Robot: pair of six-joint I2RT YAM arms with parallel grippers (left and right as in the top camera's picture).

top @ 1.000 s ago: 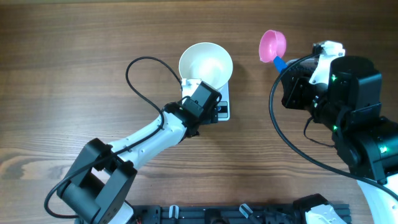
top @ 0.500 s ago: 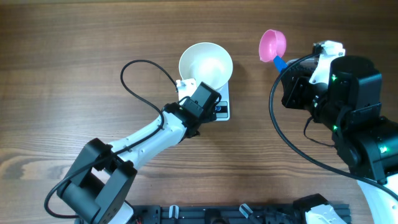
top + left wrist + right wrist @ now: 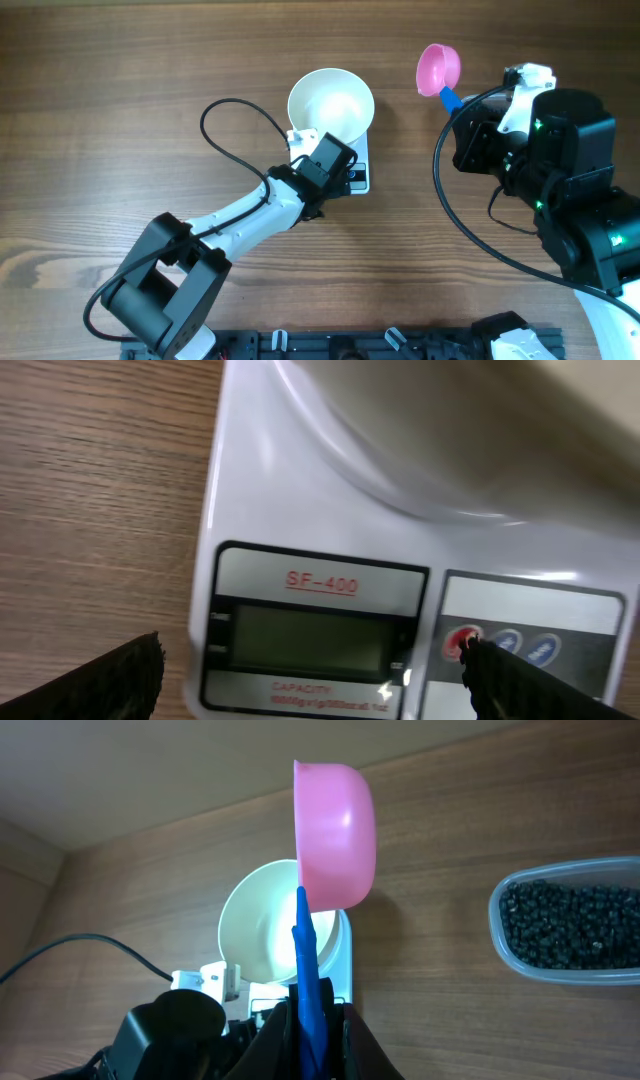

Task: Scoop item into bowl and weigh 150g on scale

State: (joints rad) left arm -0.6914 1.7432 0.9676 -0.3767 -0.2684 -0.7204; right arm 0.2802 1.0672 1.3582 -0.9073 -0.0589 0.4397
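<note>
Over the last second only the left arm's elbow and its black cable loop (image 3: 204,122) have shifted. The left gripper (image 3: 325,165) still hovers with jaws wide apart and empty over the front of the small flat white digital scale (image 3: 362,172), one fingertip (image 3: 485,665) by the red button (image 3: 460,643); the display shows no digits. The round white bowl (image 3: 331,103) sits empty on the scale. Rightward, the right gripper (image 3: 458,108) stays clamped on the empty pink plastic scoop (image 3: 438,70) by its blue handle. The tiny black beans (image 3: 575,925) lie in their clear plastic tub (image 3: 497,915), so scooping probably waits on zeroing.
</note>
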